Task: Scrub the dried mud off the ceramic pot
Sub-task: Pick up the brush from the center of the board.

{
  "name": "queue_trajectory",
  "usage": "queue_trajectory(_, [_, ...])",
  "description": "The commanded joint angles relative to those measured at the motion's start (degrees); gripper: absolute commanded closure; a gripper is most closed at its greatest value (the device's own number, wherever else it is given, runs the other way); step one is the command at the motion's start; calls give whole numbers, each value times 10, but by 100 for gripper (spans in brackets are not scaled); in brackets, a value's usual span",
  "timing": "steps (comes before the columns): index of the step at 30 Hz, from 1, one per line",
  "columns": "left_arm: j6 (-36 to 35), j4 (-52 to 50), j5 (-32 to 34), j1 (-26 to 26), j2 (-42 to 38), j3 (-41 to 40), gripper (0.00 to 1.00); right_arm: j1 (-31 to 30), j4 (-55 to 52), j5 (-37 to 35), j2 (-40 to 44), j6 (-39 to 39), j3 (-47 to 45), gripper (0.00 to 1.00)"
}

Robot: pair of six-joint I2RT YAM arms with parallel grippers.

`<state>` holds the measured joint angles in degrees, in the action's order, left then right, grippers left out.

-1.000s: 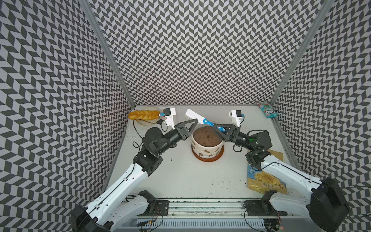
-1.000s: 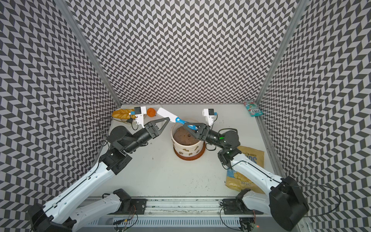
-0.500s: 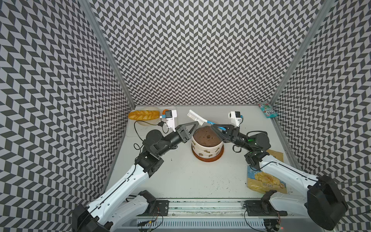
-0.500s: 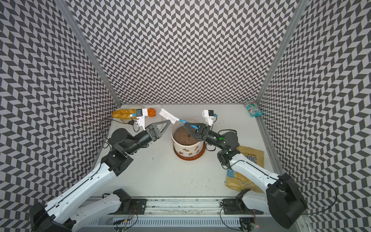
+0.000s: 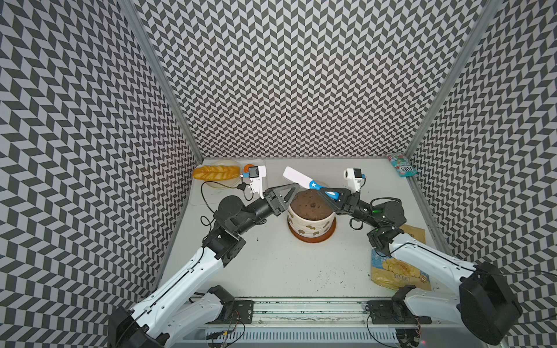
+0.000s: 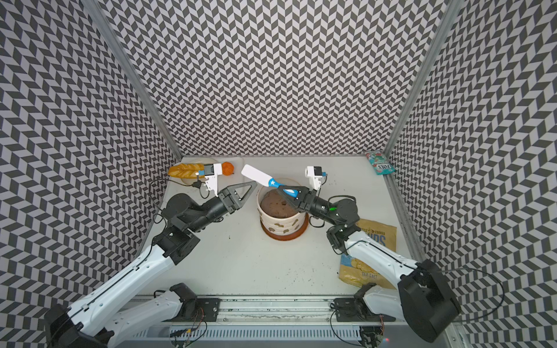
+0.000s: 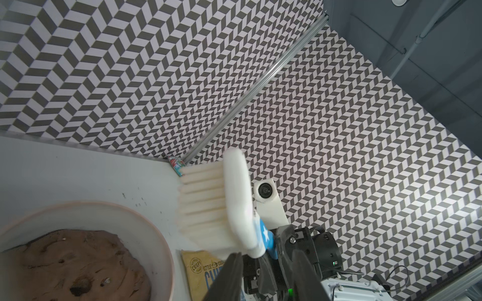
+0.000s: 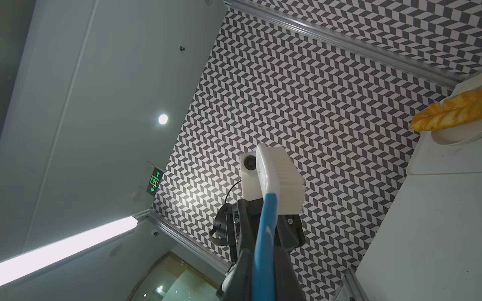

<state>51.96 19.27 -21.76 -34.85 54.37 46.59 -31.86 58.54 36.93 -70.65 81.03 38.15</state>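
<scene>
Worktop [image 5: 271, 271] carries the ceramic pot [image 5: 310, 221] upright on its saucer [image 5: 310, 240], midway between the side edges and nearer the far edge. Above the pot's far rim hangs the brush [image 5: 298, 177], its blue handle clamped in the right tool [image 5: 326, 195], while the left tool [image 5: 291, 194] sits beside the brush head, jaws parted on nothing. Blotches of dried mud [image 5: 314, 233] dot the wall facing the near edge, so the bristles [image 7: 200, 203] likely need bringing round there, pressed flat and stroked along the ribs while the left tool steadies the rim.

Left wrist view crops the ceramic pot [image 7: 154, 234] and blurs the brush [image 7: 237, 198]. Top view, lower right: right arm [image 5: 422, 254] overlaps chip bag [image 5: 391, 272].
</scene>
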Motion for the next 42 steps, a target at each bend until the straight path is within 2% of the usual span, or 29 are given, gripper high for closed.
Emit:
queue_trajectory(1, [-10, 9, -9, -2, -1, 7, 58, 5, -45, 5, 26, -82, 30, 100])
queue_trajectory(5, [-26, -18, -6, -2, 0, 18, 45, 9, -145, -11, 49, -179, 60, 100])
queue_trajectory(12, [-6, -56, 16, -2, 18, 38, 25, 11, -201, -6, 54, -263, 84, 100])
queue_trajectory(16, [8, -63, 26, -2, 14, 51, 15, 9, -322, -3, 58, -415, 132, 100])
queue_trajectory(20, [10, -92, 49, -2, 17, 56, 9, -1, -372, -23, 79, -533, 149, 100])
queue_trajectory(24, [21, -119, 55, -2, 32, 69, 8, -21, -421, -52, 94, -650, 161, 100])
queue_trajectory(27, [25, -115, 53, -2, 31, 74, 7, -32, -433, -91, 108, -703, 151, 100])
queue_trajectory(31, [4, -180, 102, -2, 21, 92, 7, -32, -470, -106, 110, -746, 161, 100])
queue_trajectory(37, [-16, -354, 199, -3, 31, 143, 6, -32, -555, -145, 113, -795, 184, 100])
queue_trajectory(42, [-30, -436, 238, -3, 59, 167, 6, -33, -614, -176, 117, -820, 189, 100])
